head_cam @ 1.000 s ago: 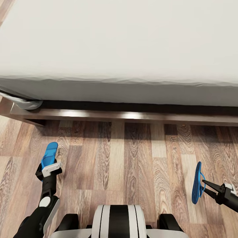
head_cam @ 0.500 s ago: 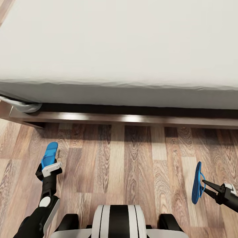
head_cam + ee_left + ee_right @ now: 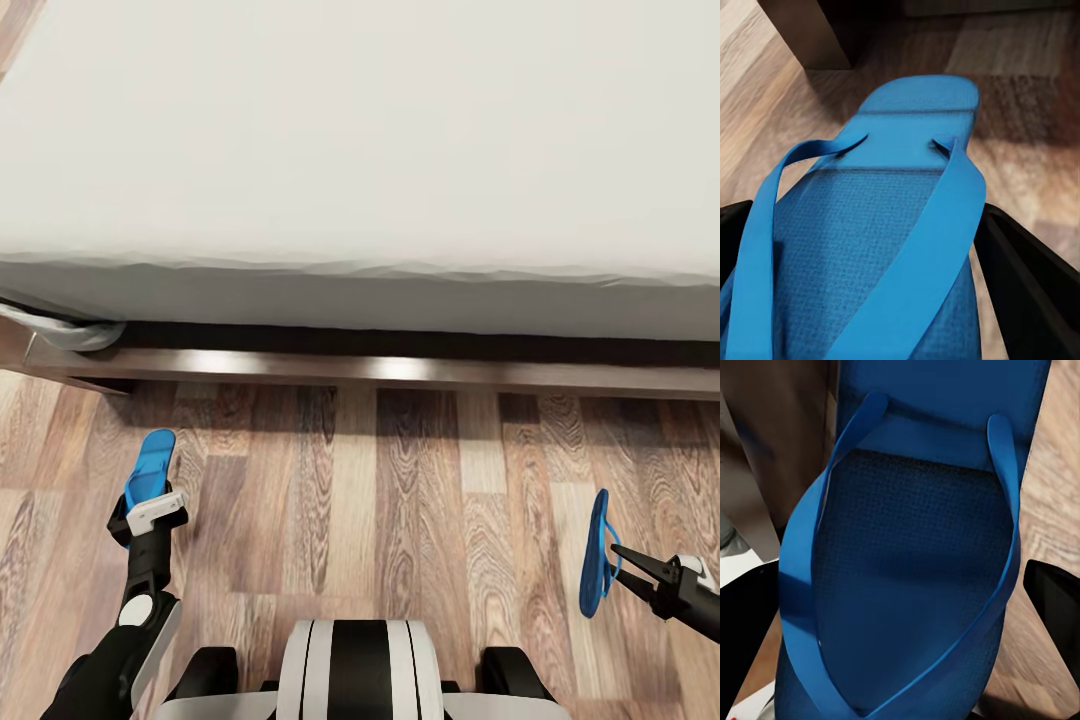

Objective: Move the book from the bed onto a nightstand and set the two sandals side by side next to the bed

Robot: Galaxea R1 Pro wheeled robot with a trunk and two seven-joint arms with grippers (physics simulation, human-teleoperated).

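Two blue sandals, both off the floor, one in each arm's jaws, on the near side of the bed (image 3: 360,140).

Left sandal (image 3: 150,470): held sole-flat, strap side up. Long axis runs from the left gripper (image 3: 150,505) toward the bed frame, free end pointing at the bed. In the left wrist view the left sandal (image 3: 881,225) lies between the dark jaws, which are closed in on its edges at the near end; the straps arch over it, and the bed frame's corner shows past its far end.

Right sandal (image 3: 597,552): carried on edge, seen as a thin blue sliver, long axis also roughly toward the bed. The right gripper (image 3: 625,558) comes at it from the side away from the left sandal, its narrow jaws pinched at strap or rim; the exact contact is hard to tell there. The right wrist view shows the right sandal (image 3: 919,577) strap side facing the camera, dark jaws at either edge.

Key relation: the pair is well apart along the bed's side, with bare plank floor (image 3: 400,480) between. Axes are near parallel already, but one is flat and one on edge.

Judgement: the placing step is not done. The right sandal needs rolling flat, and the two must be brought just beside each other near the frame. Risk: the edge-held one tipping on release.
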